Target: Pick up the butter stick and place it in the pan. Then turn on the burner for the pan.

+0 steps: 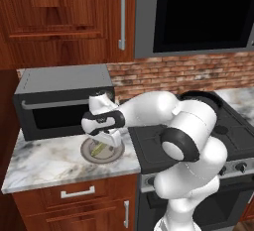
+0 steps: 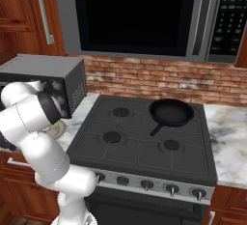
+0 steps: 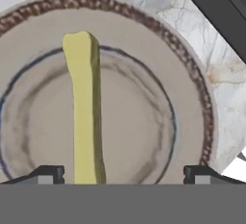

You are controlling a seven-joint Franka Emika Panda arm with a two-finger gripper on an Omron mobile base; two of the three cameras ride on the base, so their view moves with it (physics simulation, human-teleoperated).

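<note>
The butter stick [image 3: 84, 112] is a pale yellow bar lying across a round grey-beige plate [image 3: 158, 79] with a brown patterned rim. My gripper [image 3: 125, 176] hangs low over the plate and is open. Its two dark fingertips [image 3: 48, 175] stand wide apart, with the near end of the stick between them, closer to the left one. In the left base view the gripper [image 1: 106, 143] sits just above the plate [image 1: 88, 154] and the butter stick [image 1: 97, 149] on the marble counter. The black pan [image 2: 171, 111] rests on the stove's back right burner, handle pointing forward-left.
A dark countertop oven [image 1: 64, 101] stands right behind the plate. The black stove [image 2: 130, 142] lies to the plate's right, with a row of knobs [image 2: 144, 184] along its front. A microwave [image 2: 135, 11] and wood cabinets hang above.
</note>
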